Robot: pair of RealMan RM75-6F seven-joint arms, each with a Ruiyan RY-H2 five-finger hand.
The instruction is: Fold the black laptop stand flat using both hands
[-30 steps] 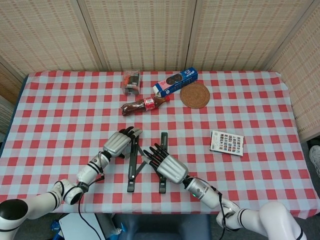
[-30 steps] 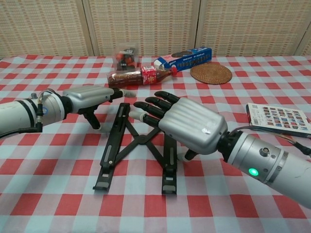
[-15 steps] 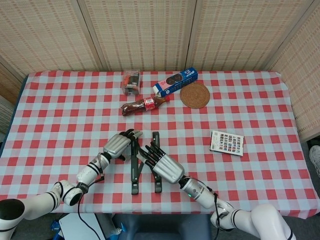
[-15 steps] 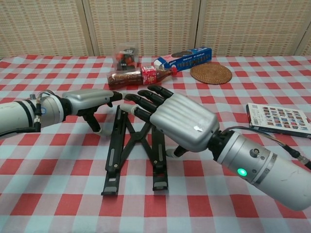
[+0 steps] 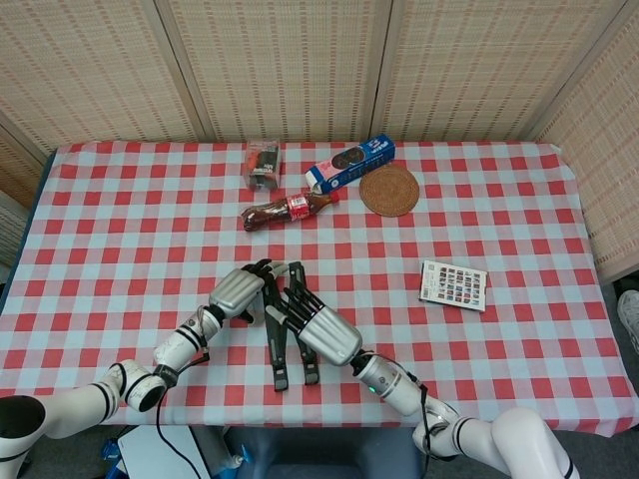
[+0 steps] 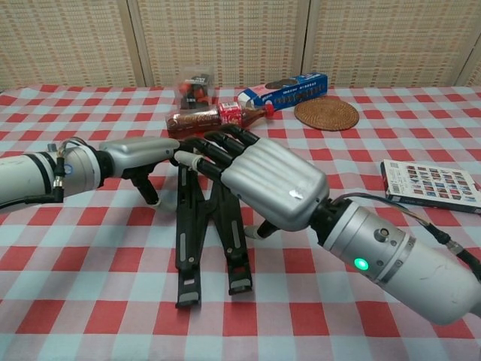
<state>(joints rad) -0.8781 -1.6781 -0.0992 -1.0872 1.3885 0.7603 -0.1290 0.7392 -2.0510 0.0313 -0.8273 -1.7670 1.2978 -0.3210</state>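
a black laptop stand (image 6: 203, 226) is lying near the front edge of a table (image 5: 120, 230) covered in a red and white checked cloth, between two silver robot hands. its two long rails are sitting close together, nearly parallel, with the crossing links between them almost closed up, so the fold looks well along but not quite finished.

the left hand (image 5: 238, 289) is resting against the outer side of the left rail, fingers extended and touching it, apparently bracing that rail so it is not sliding away. the right hand (image 6: 263, 180) is lying over the right rail with its dark fingers (image 6: 214, 150) stretched forward and flat, pressing sideways toward the left hand. neither hand is wrapping around the stand; both are working as flat paddles, squeezing the rails toward each other. whether the thumbs are hooking under anything cannot be told.

at the far side of the table, well apart from the stand, a cola bottle (image 5: 287, 210) with a red label is lying on its side; the label's writing is too small to read. beside it are a blue biscuit box (image 5: 349, 164) showing dark round cookies, its lettering unreadable, a small clear packet (image 5: 263, 165), and a round woven coaster (image 5: 388, 190). to the right, a card of small coloured squares (image 5: 453, 284) is lying flat.
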